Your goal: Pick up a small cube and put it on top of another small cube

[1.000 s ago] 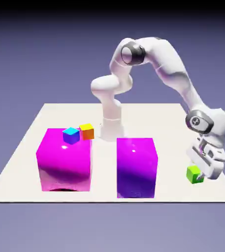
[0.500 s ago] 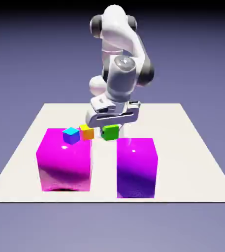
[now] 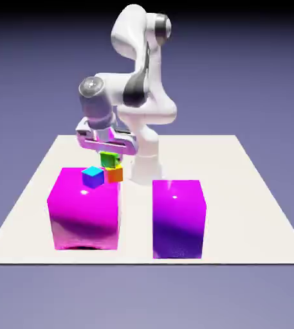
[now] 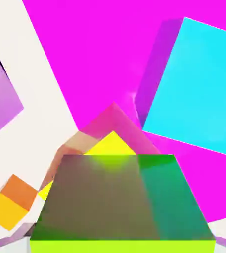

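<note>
We log the green cube point(image 3: 109, 160) clear of the orange cube point(image 3: 114, 175), which sits at its six o'clock in the exterior view, but not aligned for stacking; pincer point(image 3: 110, 155) around green, can't tell if clamped or apart.

Exterior view: bright counter point(image 3: 233, 186), backdrop point(image 3: 40, 77) fading to black at 12 o'clock. Small white glare spots on tops of magenta block point(image 3: 85, 215) and purple block point(image 3: 178, 222); both darken downward. Edges fairly crisp, small cubes coarse. Hand view: bright, flat, saturated; magenta and cyan near uniform. Green cube point(image 4: 110, 197) face at 6 o'clock dim, murky. Faint pale glint near centre.
</note>
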Controlling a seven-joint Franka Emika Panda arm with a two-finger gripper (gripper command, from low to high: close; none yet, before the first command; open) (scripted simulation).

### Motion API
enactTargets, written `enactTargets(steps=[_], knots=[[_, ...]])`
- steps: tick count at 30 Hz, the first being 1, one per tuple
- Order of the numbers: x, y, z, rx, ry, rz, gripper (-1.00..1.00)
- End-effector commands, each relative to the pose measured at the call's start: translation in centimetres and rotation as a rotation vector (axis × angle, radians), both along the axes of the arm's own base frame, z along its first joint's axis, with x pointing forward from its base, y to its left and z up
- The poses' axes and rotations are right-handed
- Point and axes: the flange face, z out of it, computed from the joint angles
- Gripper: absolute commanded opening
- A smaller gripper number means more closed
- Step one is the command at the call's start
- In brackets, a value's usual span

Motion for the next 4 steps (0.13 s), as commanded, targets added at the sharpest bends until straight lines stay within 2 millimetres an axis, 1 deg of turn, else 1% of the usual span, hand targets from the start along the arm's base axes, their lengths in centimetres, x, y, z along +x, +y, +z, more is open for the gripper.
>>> enactTargets(steps=[1,3,4], knots=[[0.4,-0.1,1.4,0.0,0.0,0.0,1.0],[1.1,-0.4,4.2,0.0,0.0,0.0,1.0],[1.2,-0.4,5.3,0.0,0.0,0.0,1.0]])
